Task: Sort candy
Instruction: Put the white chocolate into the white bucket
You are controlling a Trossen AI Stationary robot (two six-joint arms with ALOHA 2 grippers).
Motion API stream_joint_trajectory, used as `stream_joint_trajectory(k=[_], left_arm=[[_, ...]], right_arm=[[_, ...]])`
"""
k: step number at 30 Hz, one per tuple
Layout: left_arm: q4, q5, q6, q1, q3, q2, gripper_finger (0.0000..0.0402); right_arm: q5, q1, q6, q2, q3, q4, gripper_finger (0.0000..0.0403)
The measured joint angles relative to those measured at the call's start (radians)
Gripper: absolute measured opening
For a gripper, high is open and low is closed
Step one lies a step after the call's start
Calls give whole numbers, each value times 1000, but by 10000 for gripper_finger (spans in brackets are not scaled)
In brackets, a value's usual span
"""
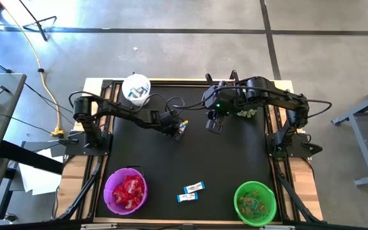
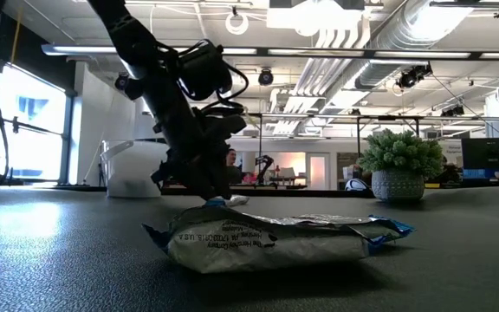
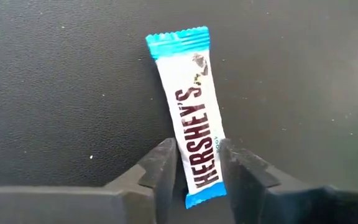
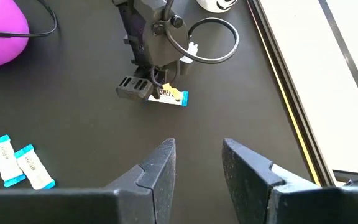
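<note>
Near the far middle of the black table (image 1: 235,160), a blue-and-white Hershey's bar (image 3: 194,112) lies flat with the left gripper (image 3: 197,168) down over one end, a finger on either side pinching the wrapper. Two more blue-and-white bars (image 1: 192,191) lie at the near edge, between a purple bowl (image 1: 126,190) of red packets and a green bowl (image 1: 255,202) of greenish sweets. Close by, the right gripper (image 4: 197,165) hangs above bare mat, fingers spread and holding nothing. A white bowl (image 1: 136,88) sits at the far edge.
</note>
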Motion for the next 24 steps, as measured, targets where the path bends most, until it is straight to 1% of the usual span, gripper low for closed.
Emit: stream_joint_trajectory(k=[3, 6, 8, 16, 24], left_arm=[[-3, 1, 0, 1, 0, 1, 78], [-6, 7, -1, 0, -1, 1, 27], [-1, 6, -6, -2, -1, 2, 10], [-2, 7, -36, -2, -3, -15, 3], [-48, 6, -36, -3, -6, -129, 1]], right_arm=[[0, 0, 0, 0, 0, 0, 126], [0, 0, 0, 0, 0, 0, 126], [0, 0, 0, 0, 0, 0, 126], [0, 0, 0, 0, 0, 0, 126], [0, 0, 0, 0, 0, 0, 126]])
